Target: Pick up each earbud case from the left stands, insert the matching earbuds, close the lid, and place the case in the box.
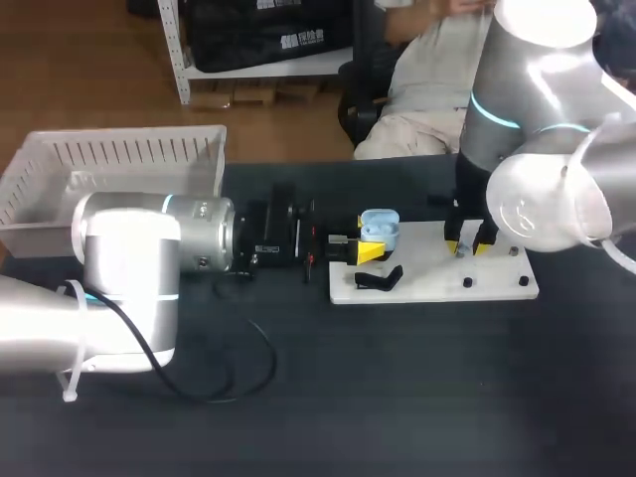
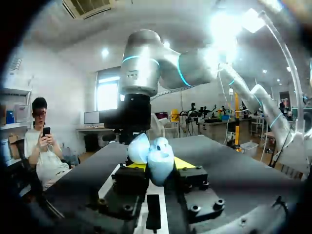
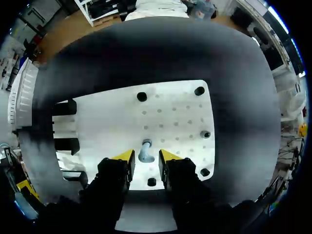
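A light-blue earbud case (image 1: 380, 227) with its lid up is held just above the left end of the white plate (image 1: 437, 280). My left gripper (image 1: 369, 249) is shut on it. In the left wrist view the case (image 2: 157, 157) sits between that gripper's (image 2: 156, 168) yellow tips. My right gripper (image 1: 467, 243) points down at the plate's middle. In the right wrist view a small pale earbud (image 3: 145, 151) stands on the plate (image 3: 170, 112) between the right gripper's (image 3: 146, 157) fingers. They are open, with a thin gap on each side.
Black stands (image 3: 66, 107) sit at the plate's left end, and one black stand (image 1: 380, 280) lies near its front edge. Small black pegs (image 3: 199, 90) dot the plate. A white slatted box (image 1: 119, 149) stands at the table's back left. A black cable (image 1: 248, 368) loops beside my left arm.
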`<state>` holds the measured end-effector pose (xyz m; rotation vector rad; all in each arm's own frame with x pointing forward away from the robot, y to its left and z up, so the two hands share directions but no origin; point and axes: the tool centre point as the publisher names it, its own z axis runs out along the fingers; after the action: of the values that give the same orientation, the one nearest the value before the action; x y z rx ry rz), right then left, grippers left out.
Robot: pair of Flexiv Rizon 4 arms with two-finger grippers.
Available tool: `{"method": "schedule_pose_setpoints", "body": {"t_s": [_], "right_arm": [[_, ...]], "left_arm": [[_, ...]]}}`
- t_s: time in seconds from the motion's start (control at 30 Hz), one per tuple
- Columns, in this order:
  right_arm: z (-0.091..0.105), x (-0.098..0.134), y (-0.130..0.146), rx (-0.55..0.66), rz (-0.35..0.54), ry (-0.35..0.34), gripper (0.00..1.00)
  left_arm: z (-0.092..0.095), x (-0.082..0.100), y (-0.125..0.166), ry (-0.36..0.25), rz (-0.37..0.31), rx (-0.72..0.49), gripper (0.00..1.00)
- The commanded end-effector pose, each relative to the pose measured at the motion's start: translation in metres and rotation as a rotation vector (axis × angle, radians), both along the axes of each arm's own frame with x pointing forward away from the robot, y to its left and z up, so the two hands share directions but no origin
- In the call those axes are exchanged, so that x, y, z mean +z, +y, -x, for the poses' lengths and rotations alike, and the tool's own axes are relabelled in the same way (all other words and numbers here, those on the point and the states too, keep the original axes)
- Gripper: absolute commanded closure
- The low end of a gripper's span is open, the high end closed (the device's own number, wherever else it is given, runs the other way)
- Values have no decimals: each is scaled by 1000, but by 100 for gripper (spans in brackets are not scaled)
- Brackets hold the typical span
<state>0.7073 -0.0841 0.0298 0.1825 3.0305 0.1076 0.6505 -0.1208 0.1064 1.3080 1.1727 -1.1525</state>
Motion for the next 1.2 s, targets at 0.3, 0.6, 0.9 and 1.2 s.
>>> {"method": "schedule_pose_setpoints", "body": {"t_s": [0.3, 0.6, 0.9, 1.2], "right_arm": [[-1, -2, 1, -7, -4, 2, 82], [0, -3, 1, -15, 0, 6, 100], [4, 9, -3, -31, -20, 14, 100], [15, 38, -10, -35, -50, -11, 100]], "left_arm": [[-1, -1, 0, -2, 4, -1, 100], [-1, -1, 0, -2, 4, -1, 100], [-1, -1, 0, -2, 4, -1, 100], [-1, -1, 0, -2, 4, -1, 100]]}}
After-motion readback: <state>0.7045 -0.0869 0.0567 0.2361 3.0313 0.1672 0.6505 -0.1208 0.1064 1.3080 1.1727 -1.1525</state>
